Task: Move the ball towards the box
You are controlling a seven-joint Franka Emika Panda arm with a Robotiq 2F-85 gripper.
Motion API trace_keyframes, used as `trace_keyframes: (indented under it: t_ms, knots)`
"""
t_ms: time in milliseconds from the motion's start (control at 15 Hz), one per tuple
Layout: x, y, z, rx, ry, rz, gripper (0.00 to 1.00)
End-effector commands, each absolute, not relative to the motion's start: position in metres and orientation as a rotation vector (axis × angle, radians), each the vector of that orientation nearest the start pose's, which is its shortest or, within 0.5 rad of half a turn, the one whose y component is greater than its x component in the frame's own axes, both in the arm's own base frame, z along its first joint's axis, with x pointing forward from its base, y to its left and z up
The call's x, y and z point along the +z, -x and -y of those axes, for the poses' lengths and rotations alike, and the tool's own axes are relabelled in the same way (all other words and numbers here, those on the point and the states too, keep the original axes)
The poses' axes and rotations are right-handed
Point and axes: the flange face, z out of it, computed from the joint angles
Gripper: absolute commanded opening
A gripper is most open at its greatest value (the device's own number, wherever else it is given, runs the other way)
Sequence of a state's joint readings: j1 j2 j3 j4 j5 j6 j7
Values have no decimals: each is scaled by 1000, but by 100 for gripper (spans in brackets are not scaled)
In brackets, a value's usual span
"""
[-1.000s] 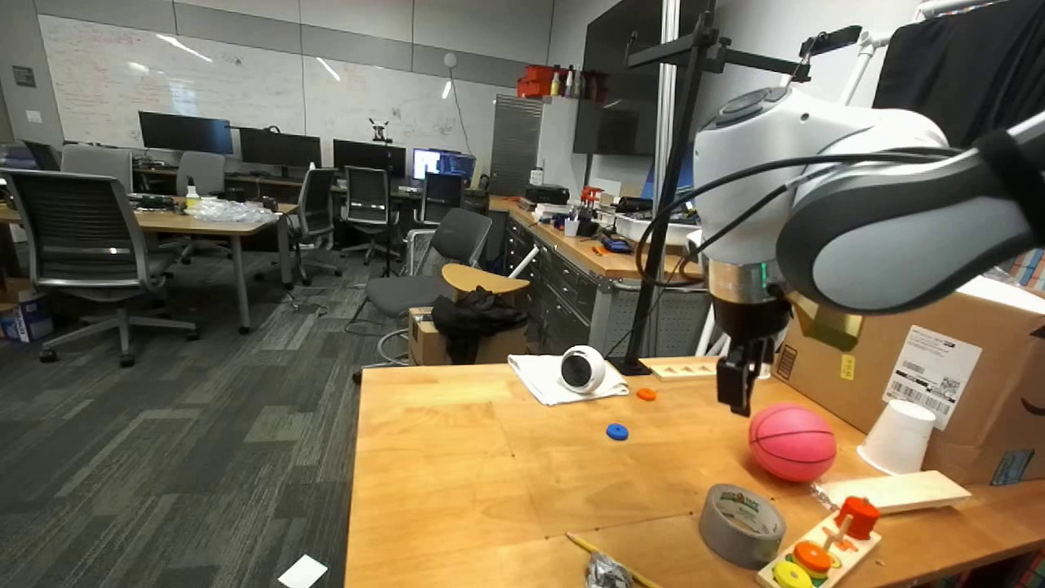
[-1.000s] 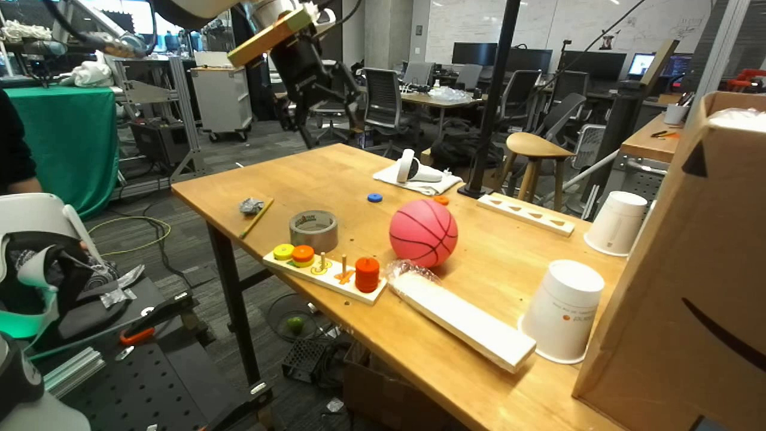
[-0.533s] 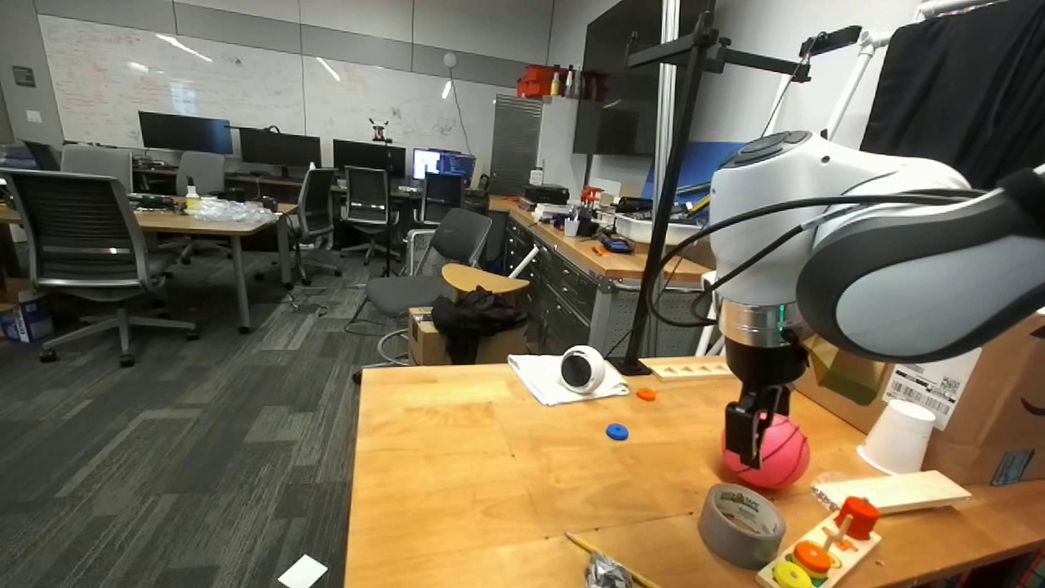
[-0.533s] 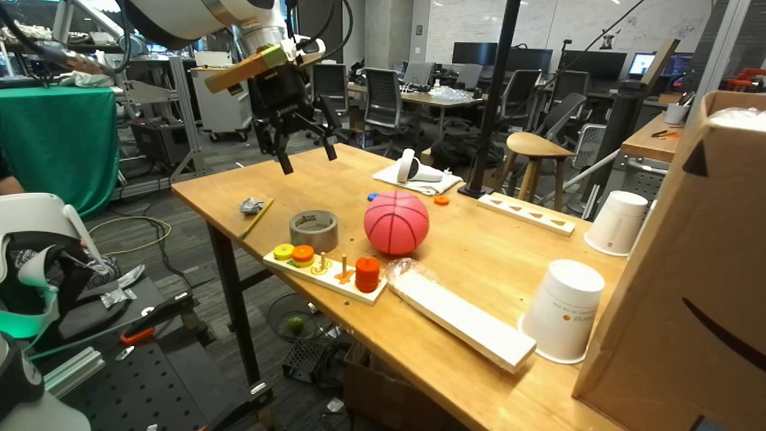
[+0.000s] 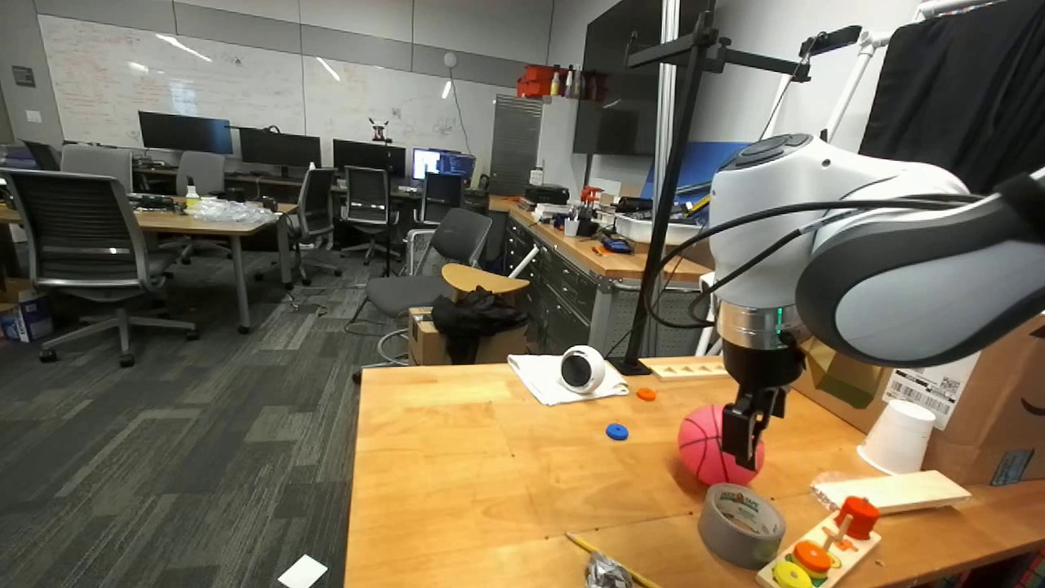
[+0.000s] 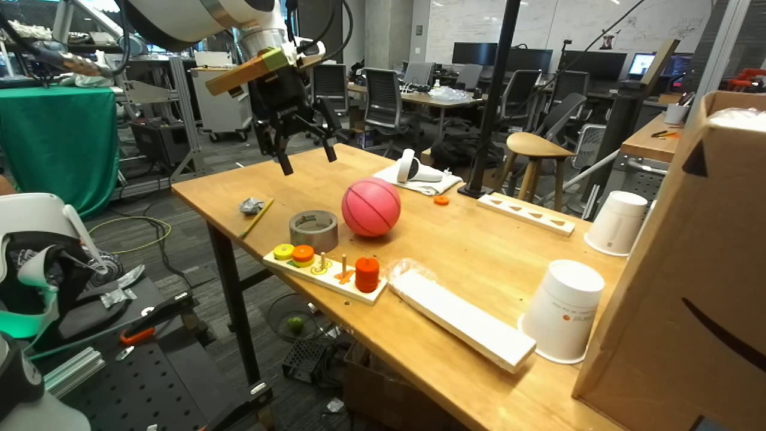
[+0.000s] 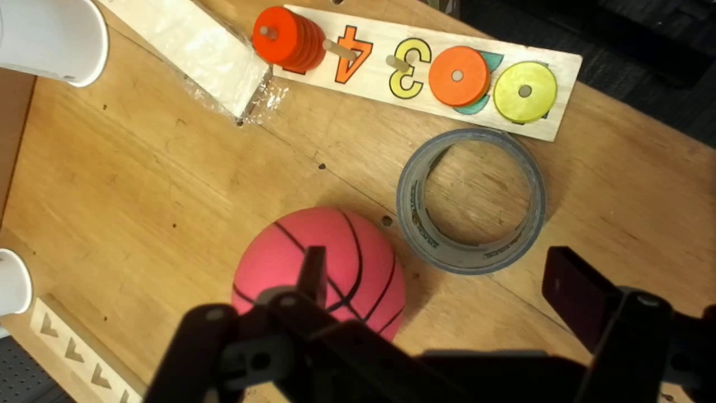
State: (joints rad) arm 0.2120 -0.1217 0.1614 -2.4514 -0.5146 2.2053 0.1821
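Beside the tape roll (image 6: 314, 240) on the table (image 6: 479, 254), well apart from the brown box (image 6: 676, 287), our ball (image 6: 371, 207) sits ungripped; we hold the gripper (image 6: 308, 160) spread. Pushing off-centre, we could send the ball into the roll or over an unguarded table edge (image 5: 357, 474). Towards the box, we have room up to a white cup (image 6: 562, 311).

Through my cameras I record the tabletop (image 5: 457, 457) as smooth wood with a light gloss, and the counting board (image 7: 377, 68) as pale, matt wood. The basketball (image 6: 371, 207) looks matt — rubber or vinyl, I cannot tell which. The box (image 6: 688, 263) is matt brown cardboard; the printed cup (image 6: 562, 311), smooth paper. Plastic film (image 7: 271, 103) shows glossy and crinkled; the gripper (image 6: 309, 160) is matt black.
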Motion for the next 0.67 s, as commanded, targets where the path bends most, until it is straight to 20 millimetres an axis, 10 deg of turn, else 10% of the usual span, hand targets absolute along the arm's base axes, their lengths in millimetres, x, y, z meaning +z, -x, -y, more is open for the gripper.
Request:
trace_keyframes:
  t_ms: [0, 600]
  knots:
    - [334, -437, -159, -104, 3385, 897, 100]
    - [303, -481, -153, -204, 3276, 579, 100]
